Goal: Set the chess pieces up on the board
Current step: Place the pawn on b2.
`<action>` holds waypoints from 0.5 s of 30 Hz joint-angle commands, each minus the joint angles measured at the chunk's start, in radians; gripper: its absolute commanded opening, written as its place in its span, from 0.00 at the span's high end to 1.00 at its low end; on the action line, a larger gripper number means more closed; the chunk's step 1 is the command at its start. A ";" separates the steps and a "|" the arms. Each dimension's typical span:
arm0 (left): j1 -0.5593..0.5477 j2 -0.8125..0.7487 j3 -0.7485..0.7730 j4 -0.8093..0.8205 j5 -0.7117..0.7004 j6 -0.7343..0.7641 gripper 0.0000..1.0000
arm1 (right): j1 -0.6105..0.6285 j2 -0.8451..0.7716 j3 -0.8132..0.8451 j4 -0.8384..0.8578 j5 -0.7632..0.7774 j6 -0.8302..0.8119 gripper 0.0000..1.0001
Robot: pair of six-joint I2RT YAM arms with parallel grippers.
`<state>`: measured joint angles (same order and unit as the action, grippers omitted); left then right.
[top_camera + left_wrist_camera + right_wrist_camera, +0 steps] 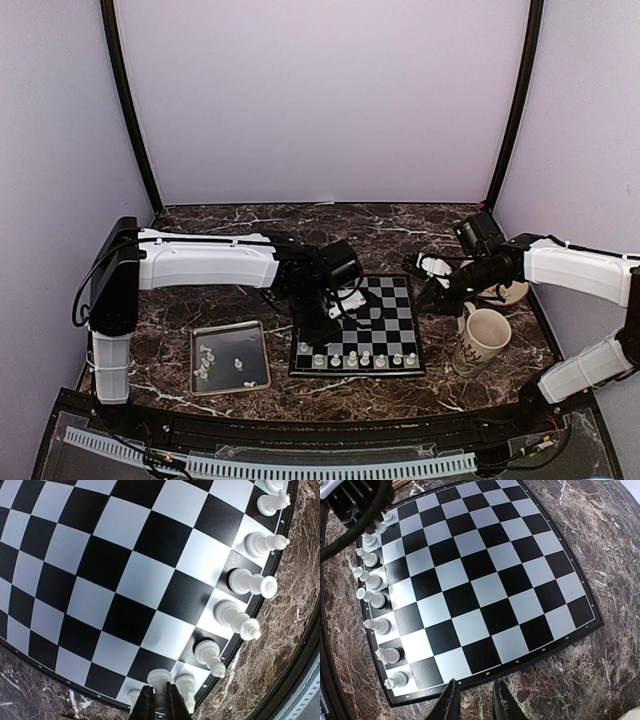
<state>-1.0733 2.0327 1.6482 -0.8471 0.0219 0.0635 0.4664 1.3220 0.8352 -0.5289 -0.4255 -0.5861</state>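
The board lies in the middle of the table, with a row of small white chess pieces along its near edge. My left gripper is over the board's near left corner. In the left wrist view it is shut on a white chess piece, base towards the board, between two standing pieces. Whether the held piece touches the board I cannot tell. My right gripper hangs off the board's right edge. Its jaws are a little apart with only marble between them.
A silver-rimmed tray left of the board holds several loose white pieces. A patterned mug stands right of the board, below the right arm. The board is bare apart from its near row and a white piece in the second row at the left edge.
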 commanded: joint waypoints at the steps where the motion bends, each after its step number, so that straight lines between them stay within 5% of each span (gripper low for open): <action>1: -0.012 0.008 0.053 -0.032 -0.016 0.038 0.93 | -0.005 -0.016 -0.008 0.012 0.001 -0.006 0.76; 15: -0.022 0.044 0.043 -0.069 -0.082 0.054 0.91 | -0.005 -0.017 -0.010 0.010 -0.001 -0.011 0.76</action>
<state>-1.0912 2.0869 1.6882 -0.8776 -0.0391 0.1013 0.4664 1.3216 0.8318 -0.5293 -0.4252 -0.5900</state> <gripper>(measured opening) 0.088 0.238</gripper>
